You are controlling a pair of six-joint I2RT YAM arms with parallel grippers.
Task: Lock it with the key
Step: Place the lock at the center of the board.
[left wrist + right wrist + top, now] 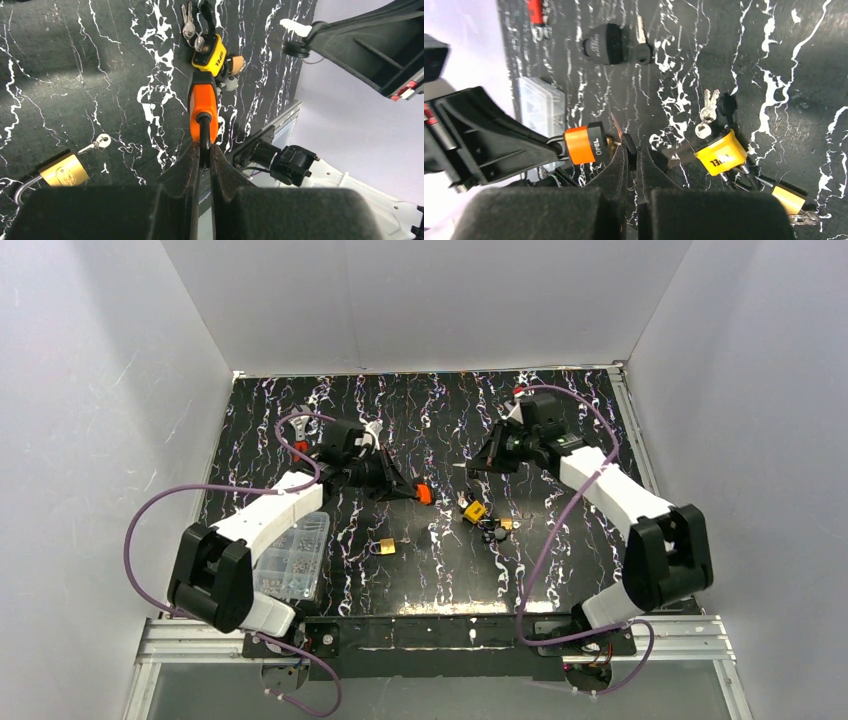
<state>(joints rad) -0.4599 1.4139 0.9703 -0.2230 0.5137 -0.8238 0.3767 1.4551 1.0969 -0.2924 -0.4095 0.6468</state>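
The left gripper (205, 150) is pinching the black shackle (204, 131) of the orange lock (202, 102), its fingers pressed together on the bar, so the lock is hanging out past the tips in the air above the table (300, 420), between the two arms. The right gripper (630, 149) is pinching what looks like a small key (617, 128) by its dark head, with the thin blade pointing toward the free end of the lock. From the right wrist view I cannot tell whether the tip is touching the keyway. The lock is looking like a dense, rigid little body in a smooth plastic jacket. Gripped by a round steel bar alone, it is likely to swivel when the key pushes on it, so a hold on the flat sides of the body would probably be resisting the turn better. The key is looking light, thin and stiff. It is best taken flat across the head, as here, since the blade could be twisting in the pads under torque. A yellow lock (719, 152) and a brass lock (62, 172) are lying on the table.
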